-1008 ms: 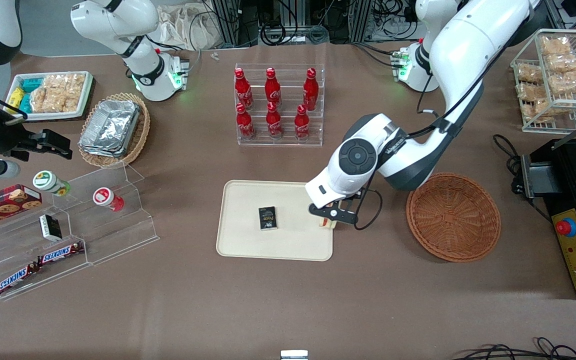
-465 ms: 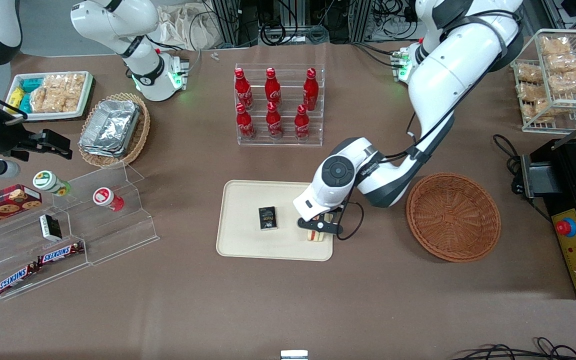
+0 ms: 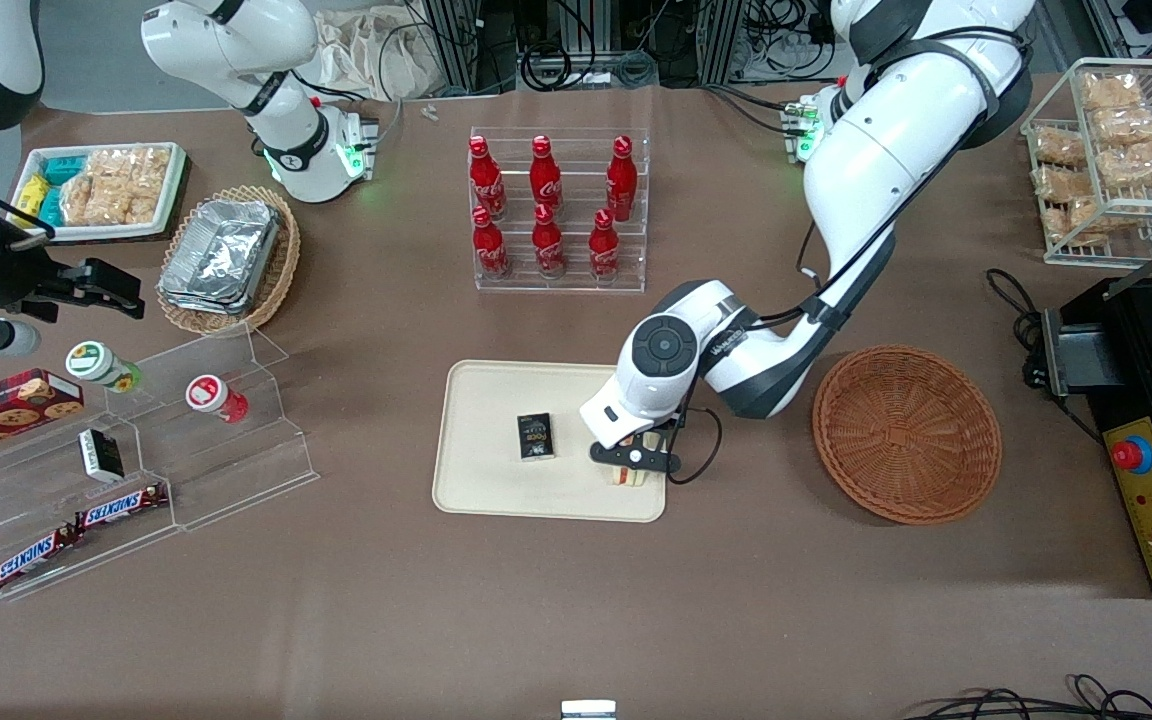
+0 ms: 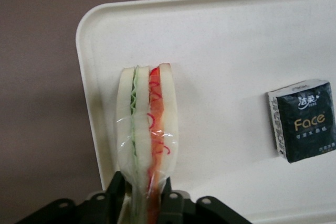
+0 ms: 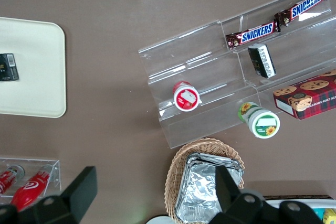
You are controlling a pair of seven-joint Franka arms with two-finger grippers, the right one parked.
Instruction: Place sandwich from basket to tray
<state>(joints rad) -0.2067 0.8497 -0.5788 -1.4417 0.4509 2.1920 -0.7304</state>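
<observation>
The sandwich (image 4: 146,129), a wrapped wedge of white bread with green and orange-red filling, is clamped between the fingers of my gripper (image 4: 143,195), which is shut on it. It rests on the cream tray (image 4: 236,51) near the tray's corner toward the working arm's end. In the front view the gripper (image 3: 633,462) sits low over that end of the tray (image 3: 486,480), with the sandwich (image 3: 630,476) peeking out under it. The reddish-brown wicker basket (image 3: 906,432) stands beside the tray, toward the working arm's end, with nothing in it.
A small black "Face" tissue pack (image 3: 535,436) lies in the middle of the tray. An acrylic rack of red cola bottles (image 3: 556,210) stands farther from the front camera than the tray. A black machine with a red button (image 3: 1151,440) is beside the basket.
The gripper carried the sandwich from the tray's edge nearest the basket inward over the tray and lower, toward the tissue pack; the arm's elbow swung to the left in the front view.
</observation>
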